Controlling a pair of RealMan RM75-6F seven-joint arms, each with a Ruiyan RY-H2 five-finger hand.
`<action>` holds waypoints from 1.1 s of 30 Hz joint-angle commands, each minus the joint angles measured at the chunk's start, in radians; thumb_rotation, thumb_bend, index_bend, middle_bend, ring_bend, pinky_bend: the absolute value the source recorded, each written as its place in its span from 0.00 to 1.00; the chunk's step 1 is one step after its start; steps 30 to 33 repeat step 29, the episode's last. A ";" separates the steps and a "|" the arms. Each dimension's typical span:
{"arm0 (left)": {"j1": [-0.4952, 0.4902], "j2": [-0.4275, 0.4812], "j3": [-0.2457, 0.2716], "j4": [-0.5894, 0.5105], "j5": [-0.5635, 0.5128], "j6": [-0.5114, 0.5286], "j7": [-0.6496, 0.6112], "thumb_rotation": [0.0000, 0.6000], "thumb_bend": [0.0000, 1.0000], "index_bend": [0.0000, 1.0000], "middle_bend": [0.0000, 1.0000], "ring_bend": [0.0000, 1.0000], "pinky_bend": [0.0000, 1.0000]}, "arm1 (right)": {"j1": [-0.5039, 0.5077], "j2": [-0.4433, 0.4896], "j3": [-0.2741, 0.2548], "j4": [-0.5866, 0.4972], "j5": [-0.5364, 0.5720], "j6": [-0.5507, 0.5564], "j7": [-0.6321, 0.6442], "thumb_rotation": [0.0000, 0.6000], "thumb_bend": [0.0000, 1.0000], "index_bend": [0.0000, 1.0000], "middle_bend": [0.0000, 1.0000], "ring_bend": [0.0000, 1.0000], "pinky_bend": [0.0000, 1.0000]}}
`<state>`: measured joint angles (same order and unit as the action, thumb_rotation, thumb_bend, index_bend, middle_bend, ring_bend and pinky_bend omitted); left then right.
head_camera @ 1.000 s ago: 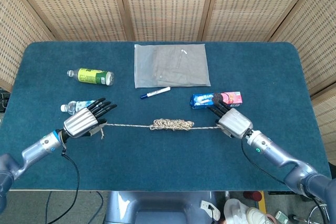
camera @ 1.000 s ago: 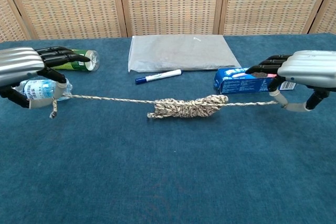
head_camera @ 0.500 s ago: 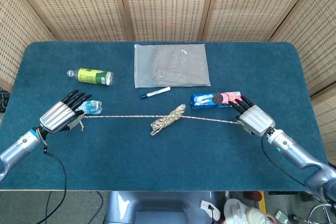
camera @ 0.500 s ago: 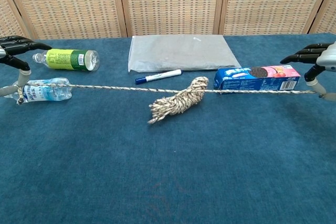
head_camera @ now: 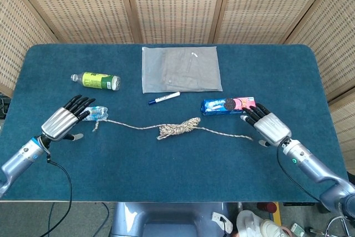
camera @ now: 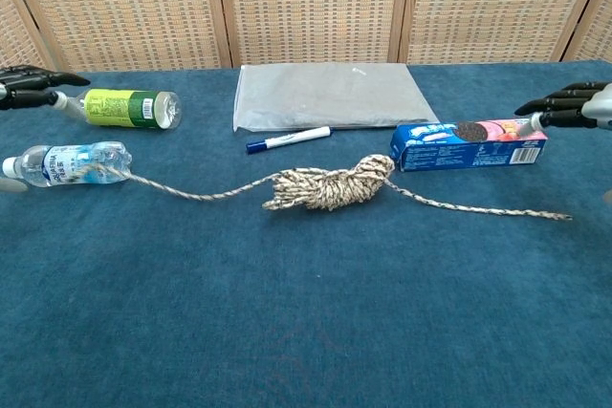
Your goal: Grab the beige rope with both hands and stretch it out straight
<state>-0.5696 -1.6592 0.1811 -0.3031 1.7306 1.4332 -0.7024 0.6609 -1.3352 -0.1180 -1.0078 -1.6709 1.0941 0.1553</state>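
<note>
The beige rope (head_camera: pixel 176 129) is lying slack on the blue table (head_camera: pixel 166 176), its bundled middle between the two hands and its thin ends trailing outward. The left hand (head_camera: pixel 62 123) is moving above the table with fingers spread, holding nothing, the rope's left end lying just beside it near the clear water bottle (camera: pixel 65 162). The right hand (head_camera: pixel 268 126) is likewise unclenched and empty, beside the cookie box (head_camera: pixel 228 105). Half a second earlier both hands were pulling the rope taut; now it is sagging, released.
</note>
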 commanded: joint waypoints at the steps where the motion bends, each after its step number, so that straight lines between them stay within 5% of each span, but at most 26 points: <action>1: 0.035 0.056 -0.060 -0.092 -0.069 0.018 -0.043 1.00 0.00 0.00 0.00 0.00 0.00 | -0.037 0.048 0.027 -0.074 0.015 0.076 -0.019 1.00 0.00 0.00 0.00 0.00 0.00; 4: 0.078 0.114 -0.100 -0.181 -0.124 0.022 -0.020 1.00 0.00 0.00 0.00 0.00 0.00 | -0.078 0.093 0.054 -0.150 0.040 0.149 -0.047 1.00 0.00 0.00 0.00 0.00 0.00; 10: 0.190 0.305 -0.171 -0.564 -0.257 0.031 0.133 1.00 0.00 0.00 0.00 0.00 0.00 | -0.188 0.184 0.083 -0.350 0.120 0.253 -0.067 1.00 0.00 0.00 0.00 0.00 0.00; 15: 0.291 0.469 -0.203 -0.955 -0.382 0.038 0.273 1.00 0.00 0.00 0.00 0.00 0.00 | -0.285 0.196 0.097 -0.395 0.166 0.352 -0.076 1.00 0.00 0.00 0.00 0.00 0.00; 19: 0.338 0.561 -0.195 -1.132 -0.414 0.039 0.383 1.00 0.00 0.00 0.00 0.00 0.00 | -0.350 0.190 0.090 -0.418 0.176 0.399 -0.093 1.00 0.00 0.00 0.00 0.00 0.00; 33: 0.392 0.571 -0.196 -1.192 -0.377 0.075 0.441 1.00 0.00 0.00 0.00 0.00 0.00 | -0.437 0.175 0.094 -0.505 0.167 0.472 -0.212 1.00 0.00 0.00 0.00 0.00 0.00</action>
